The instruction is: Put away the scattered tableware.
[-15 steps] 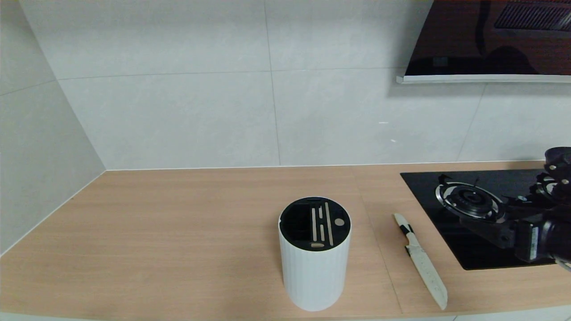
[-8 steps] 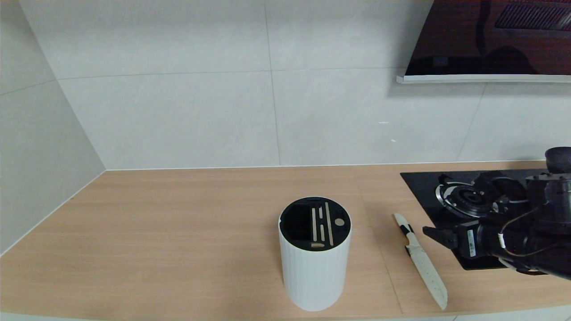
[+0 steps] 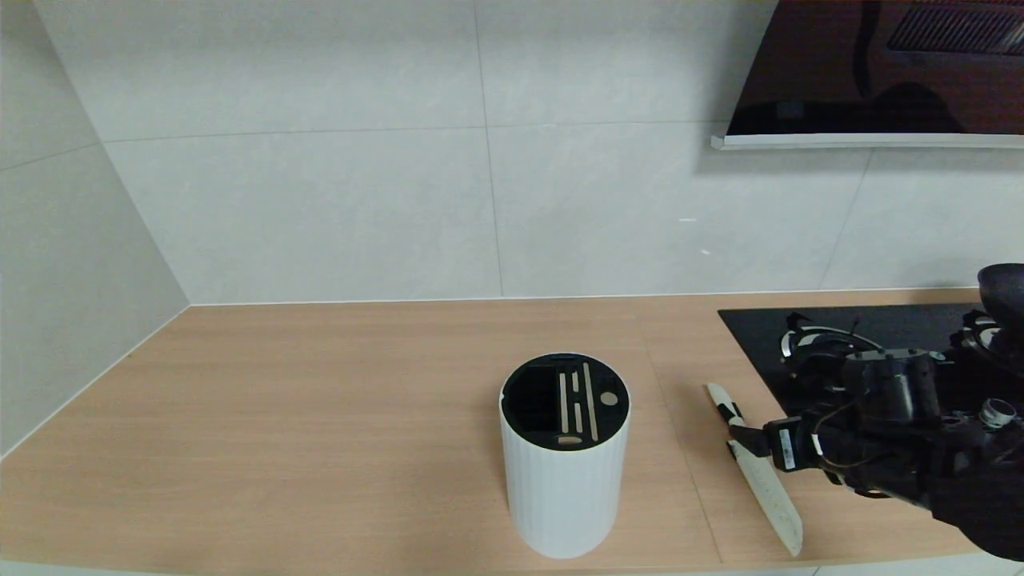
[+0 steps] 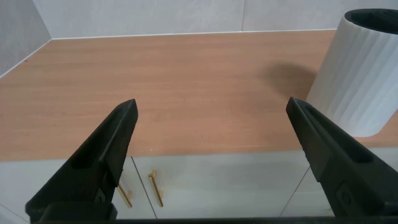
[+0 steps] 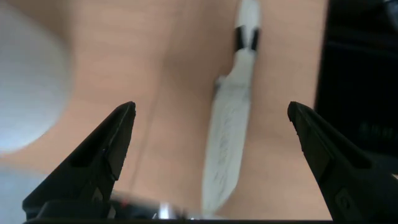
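Lower right of head view: knife [image 3: 752, 468] flat on counter [image 3: 320, 400], between white holder [image 3: 565, 456] and hob [image 3: 760, 328]. Just above it, right gripper [image 5: 210, 111], jaws wide apart. Risk: closing off-centre on the thin blade, skidding it toward the counter edge.

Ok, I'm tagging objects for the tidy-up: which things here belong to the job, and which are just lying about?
Part of the job:
- knife, flat on the counter
- white slotted holder, upright beside it
- right tool, open above the knife

Just there:
- gas hob
- range hood
- cabinet handles
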### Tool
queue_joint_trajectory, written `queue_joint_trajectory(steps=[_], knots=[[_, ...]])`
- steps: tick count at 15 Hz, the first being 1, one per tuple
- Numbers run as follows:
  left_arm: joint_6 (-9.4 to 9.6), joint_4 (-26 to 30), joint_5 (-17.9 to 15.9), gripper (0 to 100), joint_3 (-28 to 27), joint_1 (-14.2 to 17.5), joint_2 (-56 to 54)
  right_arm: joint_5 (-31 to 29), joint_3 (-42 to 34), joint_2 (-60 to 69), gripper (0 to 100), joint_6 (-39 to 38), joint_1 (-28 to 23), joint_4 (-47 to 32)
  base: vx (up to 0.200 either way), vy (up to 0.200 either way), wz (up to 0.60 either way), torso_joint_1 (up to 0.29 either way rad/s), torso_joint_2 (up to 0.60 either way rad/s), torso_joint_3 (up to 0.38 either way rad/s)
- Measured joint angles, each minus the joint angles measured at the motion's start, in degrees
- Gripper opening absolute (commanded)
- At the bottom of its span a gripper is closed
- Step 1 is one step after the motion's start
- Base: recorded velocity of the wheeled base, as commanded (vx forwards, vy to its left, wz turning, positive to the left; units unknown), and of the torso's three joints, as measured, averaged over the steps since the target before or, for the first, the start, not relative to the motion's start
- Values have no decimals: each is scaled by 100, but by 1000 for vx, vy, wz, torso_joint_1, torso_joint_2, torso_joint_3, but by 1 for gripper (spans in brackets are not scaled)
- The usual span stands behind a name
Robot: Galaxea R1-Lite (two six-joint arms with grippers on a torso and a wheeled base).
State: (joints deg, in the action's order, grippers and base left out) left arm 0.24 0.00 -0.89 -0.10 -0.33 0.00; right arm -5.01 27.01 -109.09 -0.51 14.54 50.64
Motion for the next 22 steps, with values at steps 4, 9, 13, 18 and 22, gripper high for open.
queue_joint_trajectory(steps=[4,9,13,18,22], knots=[[2,0,0,100,0,-2,0,-246,-238,-1078,100,-72,11,1590,0,0,0,0,0,0],[2,0,0,100,0,0,0,-260,-144,-1742,100,-184,12,1746,0,0,0,0,0,0],[2,0,0,100,0,-2,0,-339,156,-2105,100,-416,-5,1816,0,0,0,0,0,0],[2,0,0,100,2,0,0,-383,328,-2326,100,-424,-77,1819,0,0,0,0,0,0],[2,0,0,100,2,-2,0,-451,402,-2445,100,-417,-165,1825,0,0,0,0,0,0]])
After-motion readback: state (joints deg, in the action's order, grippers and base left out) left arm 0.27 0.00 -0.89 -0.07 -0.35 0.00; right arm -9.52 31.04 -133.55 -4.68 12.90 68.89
